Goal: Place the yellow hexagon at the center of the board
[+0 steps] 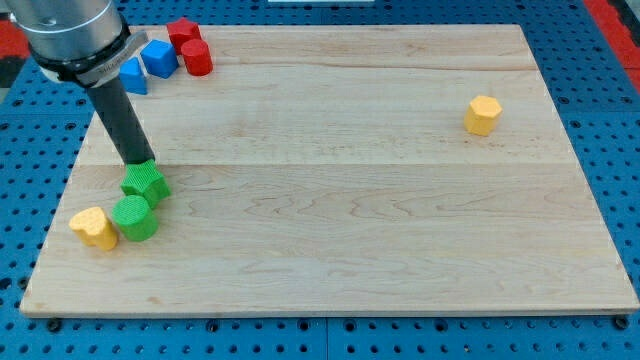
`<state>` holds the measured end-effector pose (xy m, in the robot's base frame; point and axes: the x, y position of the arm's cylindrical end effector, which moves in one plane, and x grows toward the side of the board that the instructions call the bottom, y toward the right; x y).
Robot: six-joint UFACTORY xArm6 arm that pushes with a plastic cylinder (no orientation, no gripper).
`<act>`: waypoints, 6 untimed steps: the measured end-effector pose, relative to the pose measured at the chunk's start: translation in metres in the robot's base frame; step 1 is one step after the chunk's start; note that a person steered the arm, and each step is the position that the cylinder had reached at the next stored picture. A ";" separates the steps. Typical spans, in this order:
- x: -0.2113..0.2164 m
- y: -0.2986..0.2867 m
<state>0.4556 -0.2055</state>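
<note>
The yellow hexagon [482, 115] lies on the wooden board [340, 200] at the view's upper right, by itself. My tip [138, 161] stands at the view's left, touching the top edge of a green star-shaped block [146, 184], far to the left of the yellow hexagon. The rod leans up to the view's upper left.
A green cylinder [133, 218] sits just below the green star block, with a second yellow block [94, 228] at its left. At the view's top left are a red block [183, 33], a red cylinder [197, 58] and two blue blocks [159, 58] [134, 76].
</note>
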 end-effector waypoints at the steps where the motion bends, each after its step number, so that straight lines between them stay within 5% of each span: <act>1: 0.023 -0.032; 2: -0.033 0.050; 5: -0.044 0.507; 6: -0.104 0.435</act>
